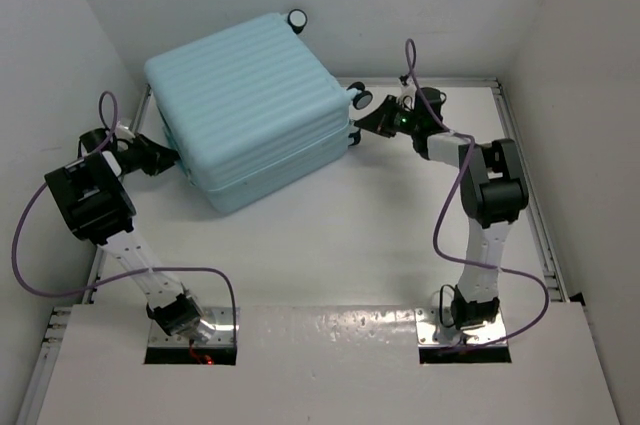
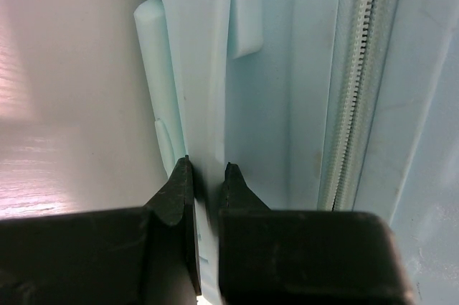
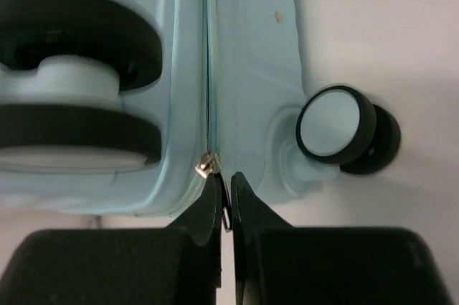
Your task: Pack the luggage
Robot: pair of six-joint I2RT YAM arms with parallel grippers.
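Luggage [image 1: 245, 105]: pale aqua hard plastic shell, boxy with rounded corners, fine parallel ribs across the broad face, smooth matte sides. It is closed and lies flat on one broad side on the far-left part of the white table [image 1: 330, 235]. Long axis runs roughly left to right and is skewed, with the wheel end pointing right and slightly away and the opposite end toward the left arm. Wheels [image 3: 337, 129] are round, black-rimmed with pale hubs. Zipper [image 2: 355, 82] has fine teeth and runs round the side seam. Left gripper [image 2: 208, 172] is nearly closed, fingers pinching a thin plastic ridge on the shell's end. Right gripper [image 3: 224, 179] is closed tight on the small silver metal zipper pull [image 3: 208, 167] at the wheel end.
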